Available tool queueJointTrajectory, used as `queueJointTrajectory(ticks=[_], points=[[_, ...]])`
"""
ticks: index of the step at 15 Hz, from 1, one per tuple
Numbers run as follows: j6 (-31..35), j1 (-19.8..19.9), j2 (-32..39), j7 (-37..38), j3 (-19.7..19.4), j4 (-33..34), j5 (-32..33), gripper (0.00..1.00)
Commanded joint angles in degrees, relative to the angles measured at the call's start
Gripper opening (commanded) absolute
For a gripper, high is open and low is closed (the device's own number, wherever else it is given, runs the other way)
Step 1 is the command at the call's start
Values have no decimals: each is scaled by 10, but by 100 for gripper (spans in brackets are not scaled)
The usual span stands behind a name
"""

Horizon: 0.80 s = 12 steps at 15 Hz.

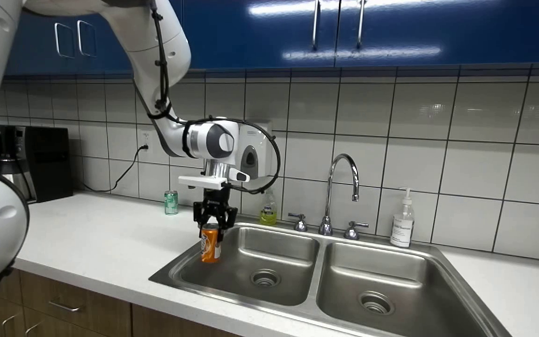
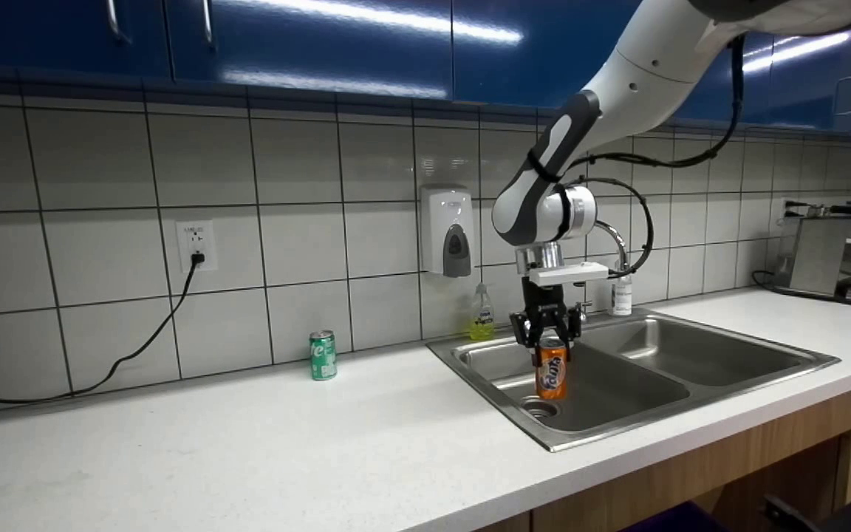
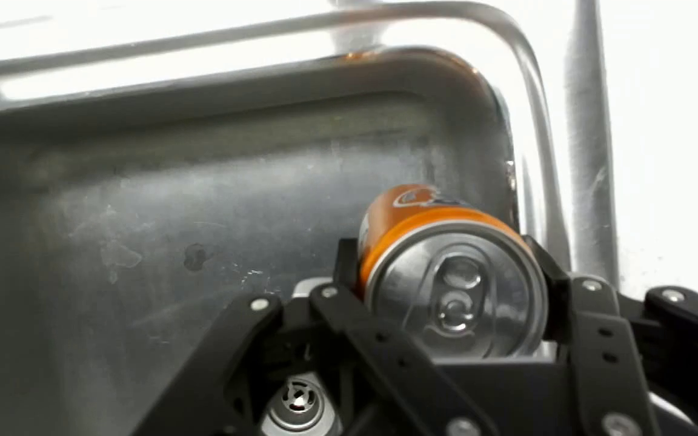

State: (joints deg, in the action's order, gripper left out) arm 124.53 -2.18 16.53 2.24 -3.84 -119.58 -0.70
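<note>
My gripper [image 1: 211, 234] is shut on an orange soda can [image 1: 210, 250], one finger on each side near its top. In an exterior view the can [image 2: 552, 380] shows a Fanta label and stands nearly upright in the jaws. In the wrist view the gripper [image 3: 449, 269] holds the can [image 3: 422, 212] with its silver lid and pull tab facing the camera. The can is over a corner of a steel double sink's basin [image 3: 143, 272]; I cannot tell how far above the bottom it is. A green can [image 1: 171, 202] stands upright on the counter [image 2: 248, 436], apart from the gripper.
A curved faucet [image 1: 353, 171] with two handles rises behind the sink's divider [image 1: 317, 290]. A yellow-green soap bottle [image 2: 482, 318] and a pump bottle [image 1: 401, 227] stand behind the sink. A white dispenser [image 2: 436, 229] hangs on the tiled wall. Blue cabinets [image 1: 260, 32] hang above.
</note>
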Motion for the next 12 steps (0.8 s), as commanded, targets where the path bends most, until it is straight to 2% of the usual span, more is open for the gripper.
queueJointTrajectory(ticks=[1, 5, 12], points=[[-54, -15, -83, 31, 22, -37, 28, 38], [-102, -37, -114, 35, 54, -28, 37, 38], [-125, -78, -76, 22, 107, 15, 43, 38]])
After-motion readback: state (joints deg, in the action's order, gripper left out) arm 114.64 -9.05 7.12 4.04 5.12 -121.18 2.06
